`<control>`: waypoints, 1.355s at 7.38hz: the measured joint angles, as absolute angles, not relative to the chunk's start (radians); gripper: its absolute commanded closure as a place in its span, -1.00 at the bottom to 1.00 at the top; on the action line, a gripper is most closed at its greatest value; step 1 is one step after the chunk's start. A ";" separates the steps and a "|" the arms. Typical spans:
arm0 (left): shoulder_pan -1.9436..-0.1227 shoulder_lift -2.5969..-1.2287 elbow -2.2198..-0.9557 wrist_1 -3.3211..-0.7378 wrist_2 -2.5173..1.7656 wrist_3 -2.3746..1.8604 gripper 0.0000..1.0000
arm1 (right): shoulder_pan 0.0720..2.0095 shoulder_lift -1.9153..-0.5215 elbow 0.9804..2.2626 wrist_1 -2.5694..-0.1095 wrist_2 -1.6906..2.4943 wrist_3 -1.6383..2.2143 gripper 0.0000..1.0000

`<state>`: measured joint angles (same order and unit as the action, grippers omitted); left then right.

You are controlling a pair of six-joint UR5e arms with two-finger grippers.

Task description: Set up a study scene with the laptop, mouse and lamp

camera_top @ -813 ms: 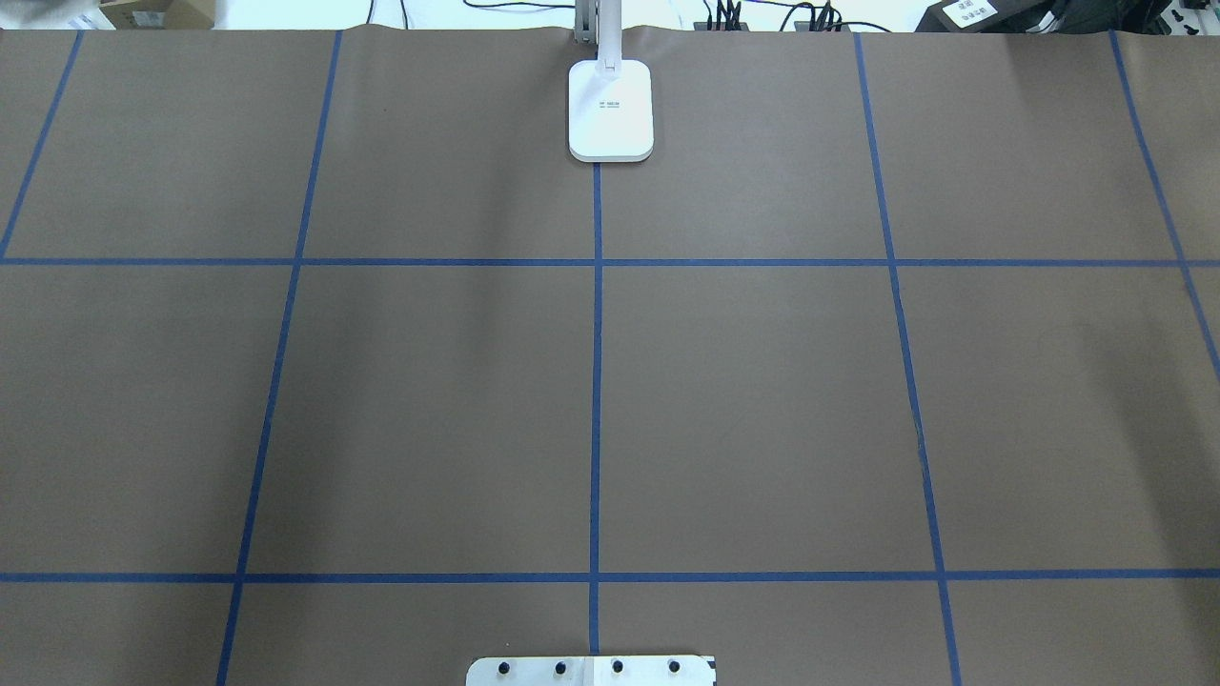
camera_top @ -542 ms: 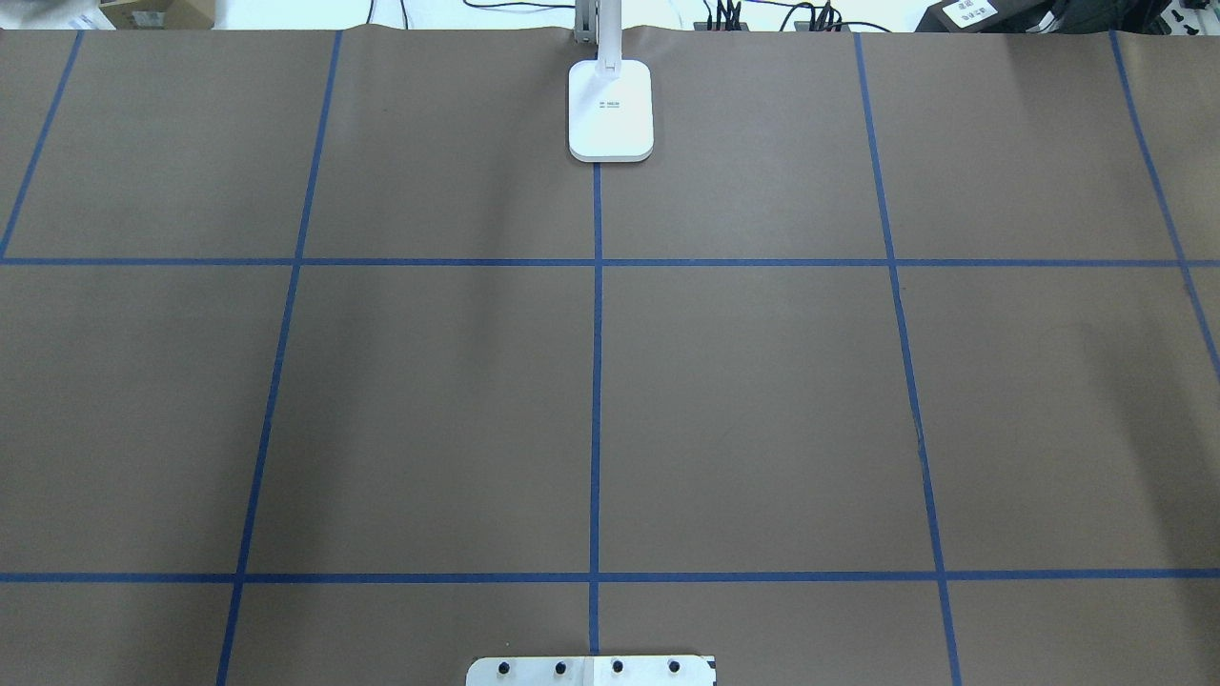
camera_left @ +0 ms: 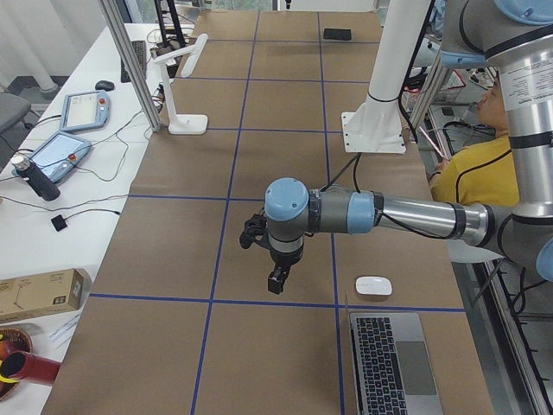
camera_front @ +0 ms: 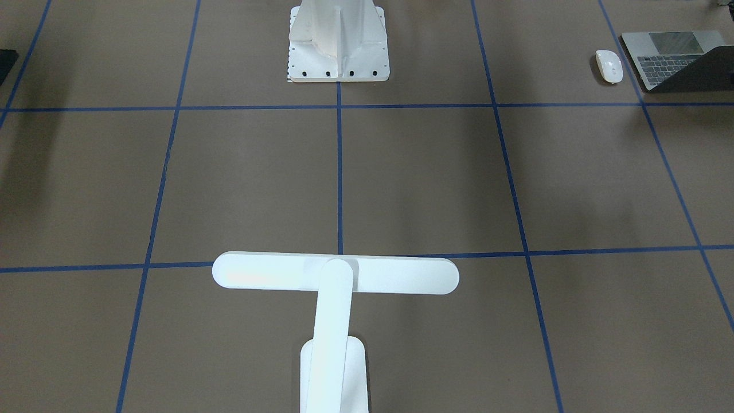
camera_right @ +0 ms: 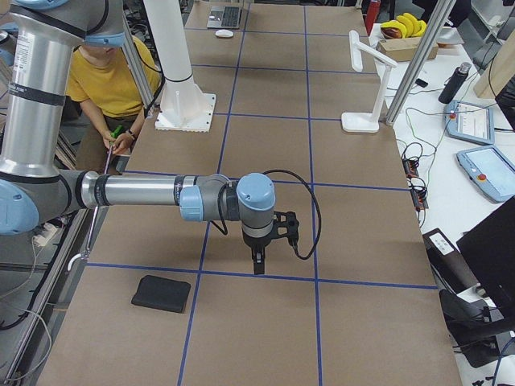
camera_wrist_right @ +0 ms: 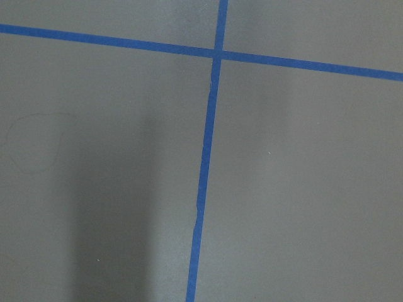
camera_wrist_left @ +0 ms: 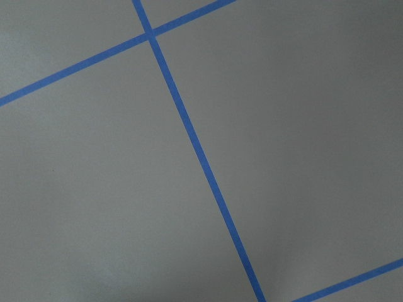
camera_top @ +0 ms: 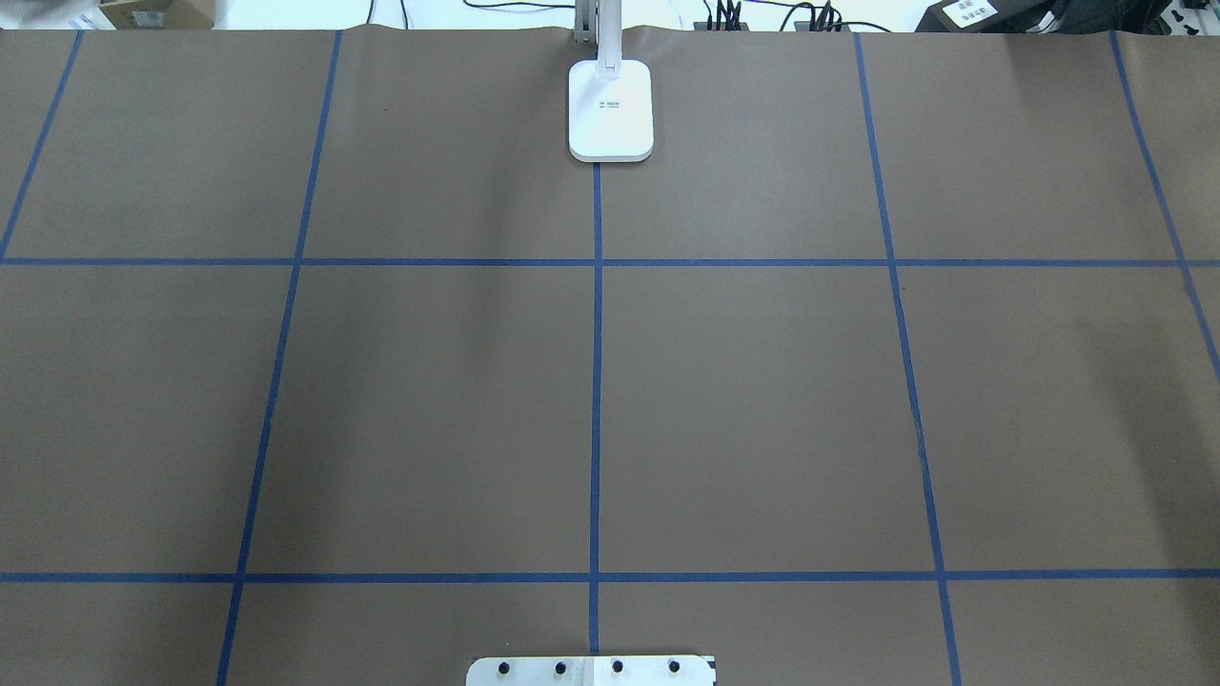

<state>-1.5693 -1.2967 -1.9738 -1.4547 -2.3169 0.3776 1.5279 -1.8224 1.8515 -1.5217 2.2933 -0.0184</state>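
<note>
The white lamp [camera_front: 335, 274] stands at the table's far middle edge, its base [camera_top: 611, 110] on the centre tape line. The grey laptop [camera_front: 676, 57] lies open at the robot's left end, with the white mouse [camera_front: 609, 65] beside it. In the exterior left view, my left gripper [camera_left: 276, 285] hangs above the paper, apart from the mouse [camera_left: 373, 285] and the laptop [camera_left: 397, 363]. In the exterior right view, my right gripper [camera_right: 258, 267] hangs near a flat black pad [camera_right: 162, 293]. The left gripper is open; I cannot tell whether the right one is open or shut. The wrist views show only paper and tape.
The white pedestal [camera_front: 338, 40] stands at the robot's side of the table. Brown paper with blue tape lines [camera_top: 596, 381] covers the table. A person in yellow [camera_right: 113, 76] sits behind the pedestal. Tablets and cables [camera_left: 65, 151] lie on the side bench.
</note>
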 measured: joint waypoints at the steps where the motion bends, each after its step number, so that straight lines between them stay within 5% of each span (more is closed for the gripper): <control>1: -1.612 -1.307 -1.962 -1.454 -2.315 0.374 -0.99 | 1.528 -1.822 1.852 -1.522 2.293 -0.018 -1.00; 6: -1.903 -1.361 -1.823 -1.451 -2.311 0.224 -0.99 | 1.528 -1.823 1.851 -1.522 2.293 -0.018 -1.00; 10: -1.999 -1.271 -1.824 -1.426 -2.281 -0.114 -0.99 | 1.528 -1.821 1.851 -1.522 2.291 -0.018 -1.00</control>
<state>-1.9988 -1.2711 -1.8237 -1.4264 -2.2814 -0.1143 1.5279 -1.8214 1.8514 -1.5217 2.2909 -0.0184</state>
